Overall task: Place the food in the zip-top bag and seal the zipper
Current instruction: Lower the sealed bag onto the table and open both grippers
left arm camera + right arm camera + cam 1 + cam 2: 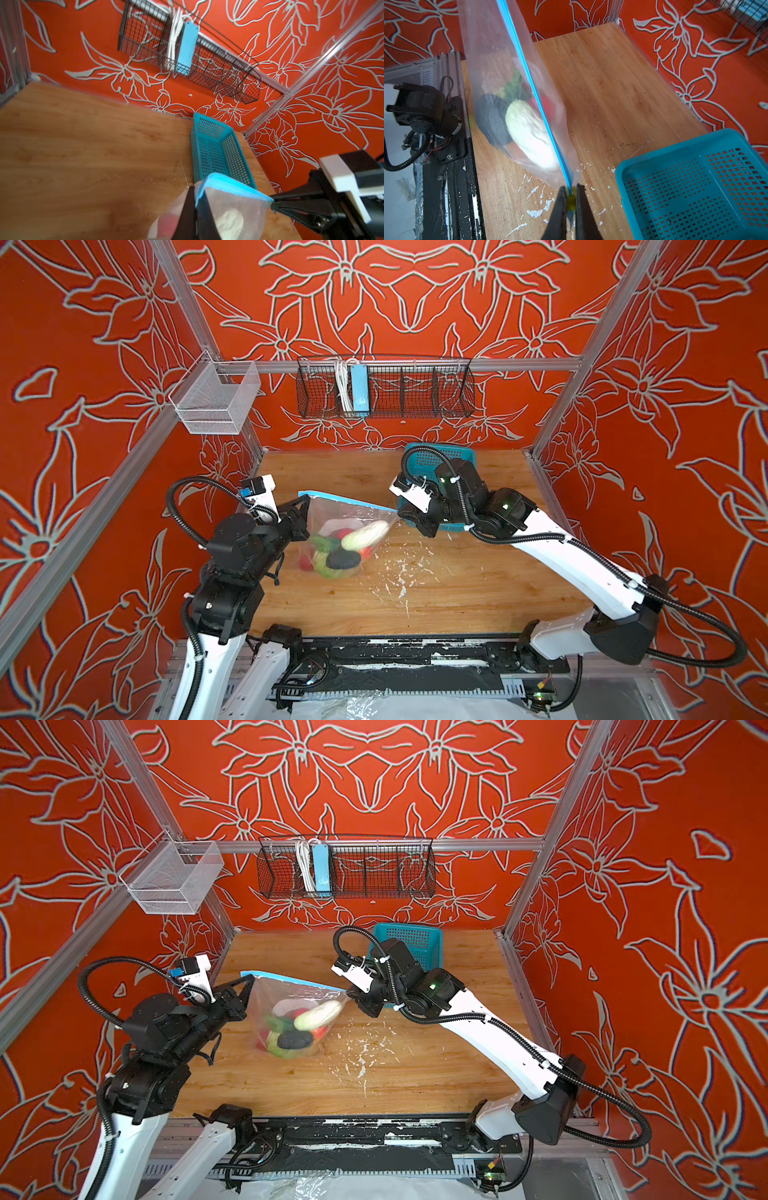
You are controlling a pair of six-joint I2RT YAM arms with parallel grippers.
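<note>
A clear zip-top bag (349, 531) hangs stretched between two robot arms above the middle of a wooden bench (457, 580), mouth edge uppermost. The toy food is inside and sagging to the bottom: a white radish (529, 133), a dark avocado (494, 120), and green and red pieces. The loaded bottom appears to rest on the bench.

The left end effector (196, 191) is closed on the near corner of the light-blue zipper (533, 91). The right end effector (571, 190) is closed on the small yellow slider tab (571, 201) at the opposite end. An empty teal perforated basket (695, 176) sits just beside it.

In the right wrist view the zipper reads as one thin, taut line, so the seal looks run nearly home. Whether it is shut right up to the left corner cannot be told.

To finish well, the left grip should act as a fixed anchor. The right should draw the slider straight along the strip to its stop, never downward. The pull should stay gentle, since the food's weight could drag the plastic out of either pinch.
</note>
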